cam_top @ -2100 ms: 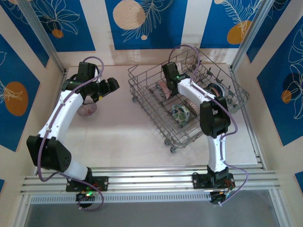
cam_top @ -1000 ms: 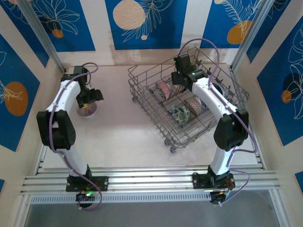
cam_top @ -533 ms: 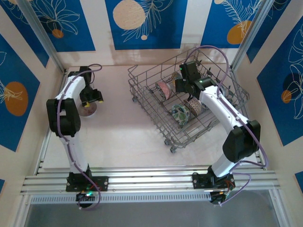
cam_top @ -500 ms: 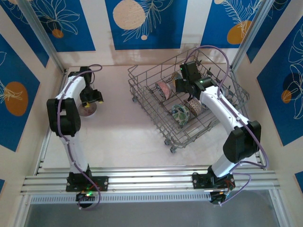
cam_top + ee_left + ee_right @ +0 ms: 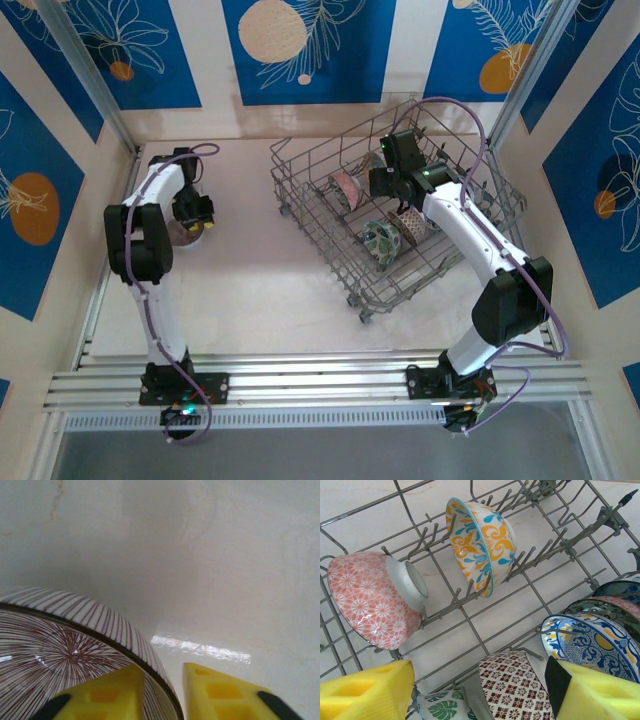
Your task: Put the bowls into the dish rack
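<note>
A white bowl with dark red stripes (image 5: pixel 55 645) sits on the table at the far left (image 5: pixel 183 233). My left gripper (image 5: pixel 162 690) straddles its rim, with one yellow finger (image 5: pixel 100 695) inside and the other outside, closing on the rim. The dish rack (image 5: pixel 320 250) stands at the right. It holds a pink bowl (image 5: pixel 367 597), an orange-and-teal bowl (image 5: pixel 480 540), a maroon patterned bowl (image 5: pixel 520 685), a blue-and-yellow bowl (image 5: pixel 587 642) and a green leaf bowl (image 5: pixel 442 707). My right gripper (image 5: pixel 480 692) hangs open above them (image 5: pixel 385 185), holding nothing.
The left arm (image 5: pixel 150 200) reaches along the left wall. The rack's upright tines (image 5: pixel 470 587) and wire walls surround the right gripper. Bare table (image 5: pixel 250 290) lies between the striped bowl and the rack.
The left gripper has come down over the striped bowl's rim and its jaws have narrowed onto it. The right gripper opened, rose and shifted right over the rack, then held still, open.
</note>
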Tool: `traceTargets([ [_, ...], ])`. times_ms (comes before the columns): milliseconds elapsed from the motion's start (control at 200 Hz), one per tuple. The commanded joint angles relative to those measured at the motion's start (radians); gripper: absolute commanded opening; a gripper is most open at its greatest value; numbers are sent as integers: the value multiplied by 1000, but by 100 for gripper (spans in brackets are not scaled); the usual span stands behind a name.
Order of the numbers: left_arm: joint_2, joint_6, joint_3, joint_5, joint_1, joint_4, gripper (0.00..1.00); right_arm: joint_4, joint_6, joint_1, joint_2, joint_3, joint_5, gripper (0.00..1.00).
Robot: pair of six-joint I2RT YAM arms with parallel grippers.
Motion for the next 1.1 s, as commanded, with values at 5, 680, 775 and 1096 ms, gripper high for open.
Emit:
traceTargets([
  [5,10,16,23,26,10,-42,20,-14,13,9,-12,37,-24,71],
  [680,-286,-206,-105,225,17,78,0,-6,6,118,-60,107,-27,70],
  [775,-395,-316,-131,286,14,152,0,24,11,162,-75,118,-62,69],
  [1096,-752,-805,-284,239,-113,507,0,206,8,416,-36,153,-3,64],
])
